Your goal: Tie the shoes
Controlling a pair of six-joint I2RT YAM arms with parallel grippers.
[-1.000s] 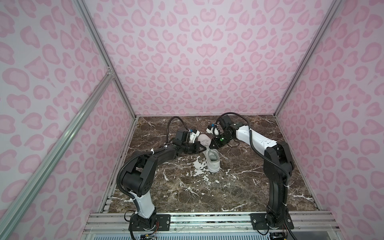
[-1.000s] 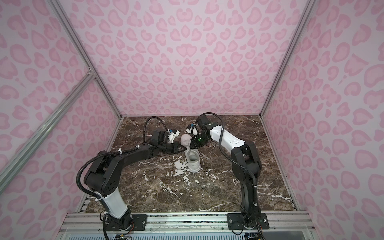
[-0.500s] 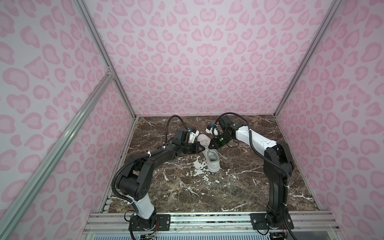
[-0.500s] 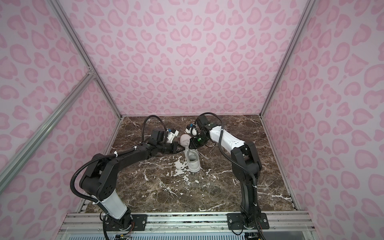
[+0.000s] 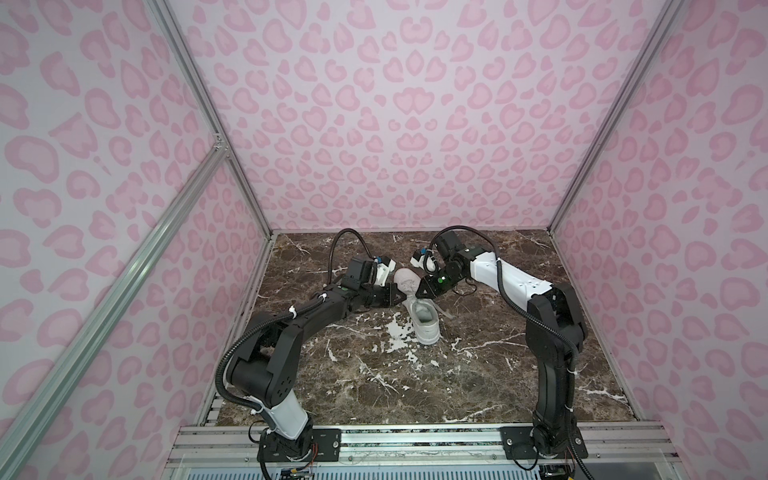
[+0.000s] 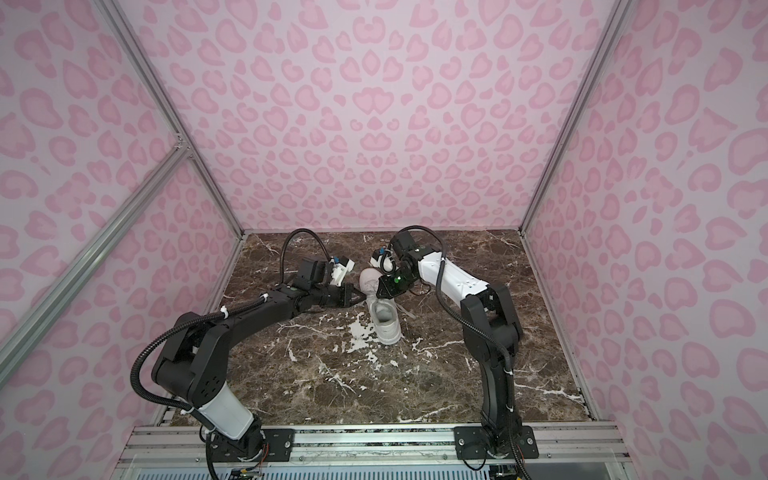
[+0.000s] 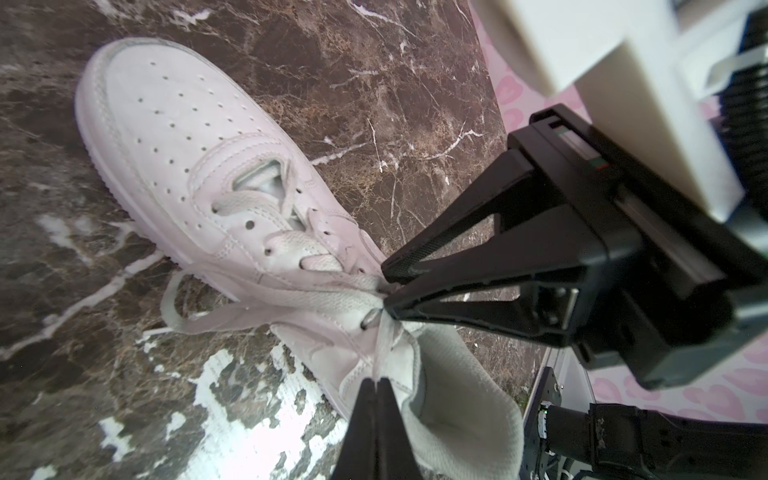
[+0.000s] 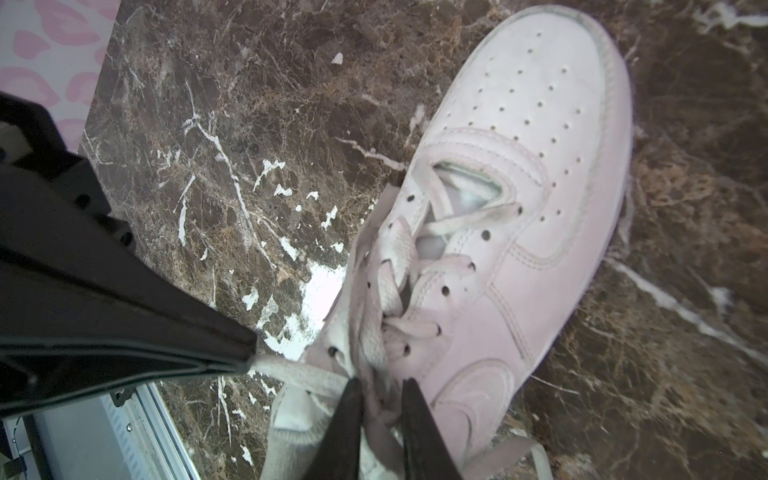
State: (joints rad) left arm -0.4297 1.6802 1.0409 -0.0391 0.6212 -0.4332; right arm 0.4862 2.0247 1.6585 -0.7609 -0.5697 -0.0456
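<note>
The perforated white shoe (image 7: 199, 166) is lying on veined brown marble (image 7: 395, 83), toe pointing away from both pincers. Left pincer (image 7: 377, 380) is clenching 1 flat lace (image 7: 384, 345). Right pincer (image 7: 384, 286) is pinching laces (image 7: 311, 297) beside it, its fingers (image 8: 347, 419) looking parted in both wrist views.

Brown marble tabletop (image 5: 374, 386) between pink leopard-print walls (image 5: 395, 124).
</note>
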